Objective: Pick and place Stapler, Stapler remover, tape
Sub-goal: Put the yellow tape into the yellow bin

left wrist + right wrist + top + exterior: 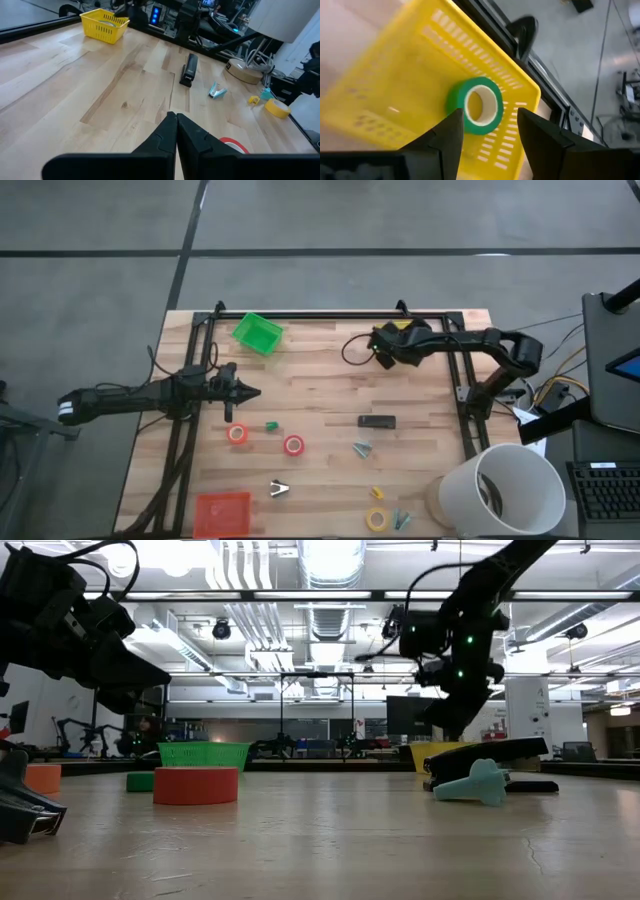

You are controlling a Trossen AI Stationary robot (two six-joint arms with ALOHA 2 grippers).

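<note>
green tape roll: a green tape roll [479,106] sits in front of the right gripper's spread fingers, over or in the yellow basket [395,100]; nothing pinches it, so I judge it just let go, though whether it rests on the basket floor I cannot tell.
right gripper: the right gripper [384,345] hangs over the yellow basket at the bench's far edge, fingers apart and empty.
stapler: the black stapler [377,421] lies flat on the bench [320,380] right of centre, well apart from both grippers; not yet picked.
stapler remover: I take the small pale pronged piece [279,489] near the front to be the stapler remover, but it is too small to be sure; it lies untouched.
other tapes: two red tape rolls [293,445] lie left of centre and a yellow tape roll [376,519] lies at the front edge, all on the bench.
left gripper: the left gripper [247,392] hovers over the left side with fingers pressed together, holding nothing.
other bins: a green basket [258,333] stands at the far left, a red tray [222,513] at the front left.
progress: judged early; one tape delivered, stapler, remover and remaining rolls left.
</note>
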